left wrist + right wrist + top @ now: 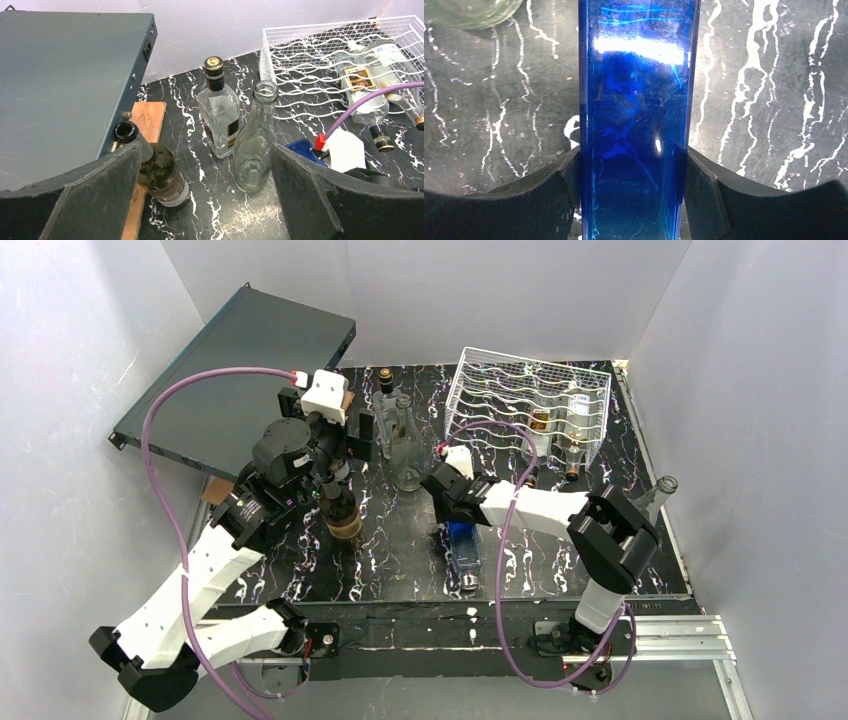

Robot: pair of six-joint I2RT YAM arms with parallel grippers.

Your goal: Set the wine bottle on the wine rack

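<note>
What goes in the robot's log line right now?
right gripper: gripping blue bottle | left gripper: open, empty | wine rack: holds clear bottles

This is a robotics lab test cell rather than a home or a shop. Plain white panel walls box in a bench topped with a black, white-veined marble-pattern sheet. Two white-and-black jointed robot arms, the left arm and the right arm, are mounted at its 6 o'clock edge, with a slotted aluminium rail at 5 o'clock. Loose purple cables loop from the arms. A white wire rack stands at 1 o'clock, and a flat dark-teal metal case lies slanted at 11 o'clock.
</note>
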